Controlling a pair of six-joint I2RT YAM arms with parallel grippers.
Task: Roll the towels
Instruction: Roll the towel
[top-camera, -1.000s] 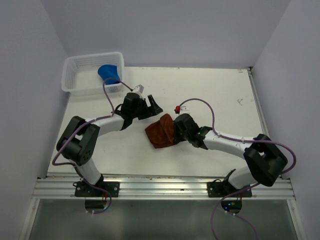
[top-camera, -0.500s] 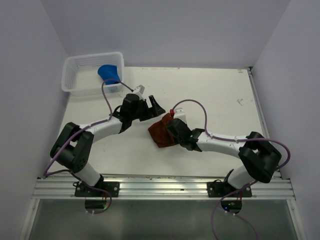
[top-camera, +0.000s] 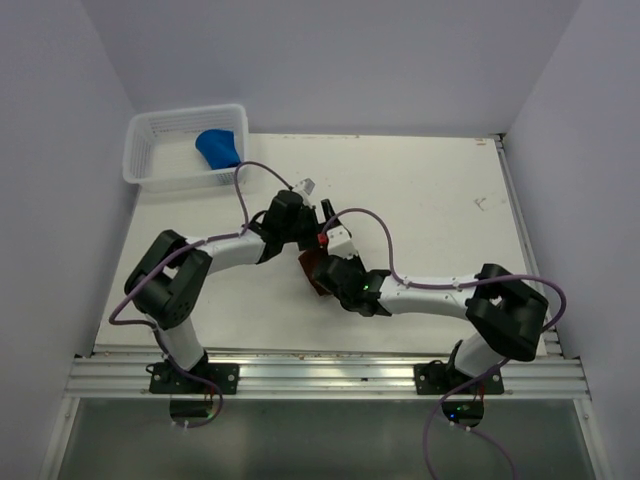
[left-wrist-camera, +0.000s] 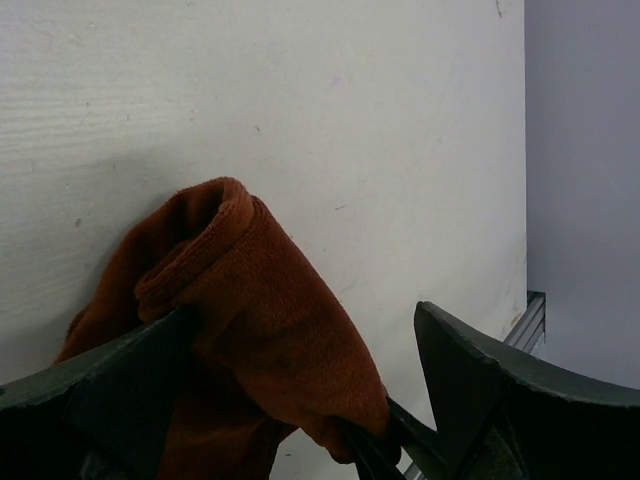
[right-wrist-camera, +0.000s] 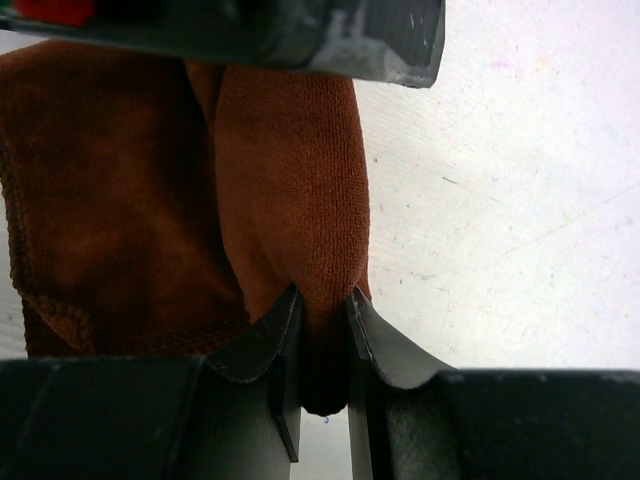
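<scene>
The rust-brown towel lies bunched on the white table, mostly hidden under both grippers in the top view, where only a strip of the towel shows. My right gripper is shut on a thick fold of this towel. Over the same towel my left gripper stands open, with the rolled edge lying between its wide-spread fingers. In the top view the left gripper sits just behind the right gripper. The blue towel rests in the basket at the back left.
A white mesh basket stands at the table's back left corner. Grey walls close in the table on three sides, and a metal rail runs along the near edge. Both arms' cables loop above the table's middle.
My right gripper has turned in place with the brown towel's fold, bunching it. The left gripper has swung right and nearer, onto the towel, and has opened a little wider.
</scene>
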